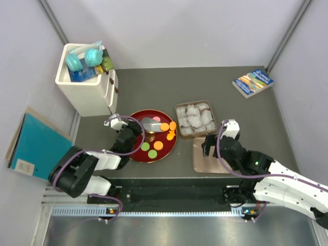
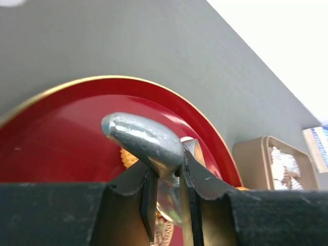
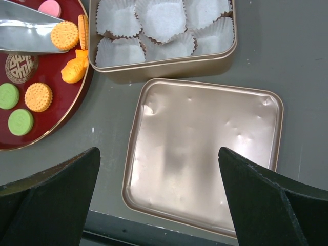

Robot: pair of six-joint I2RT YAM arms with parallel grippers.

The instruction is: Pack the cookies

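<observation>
This is a robotics lab cell, not a home or kitchen. A dark grey tabletop [image 1: 154, 87] is boxed in by plain pale wall panels [image 1: 179, 31]. The left arm [image 1: 97, 161] and the right arm [image 1: 277, 177], both trailing cables, are bolted to a metal rail [image 1: 169, 210] at its near edge. Props stand about: a white drawer unit, headphones and a book [image 1: 252, 82].

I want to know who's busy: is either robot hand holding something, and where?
Left gripper pinches a silver metal scoop near its rounded end; right gripper holds nothing.
</observation>
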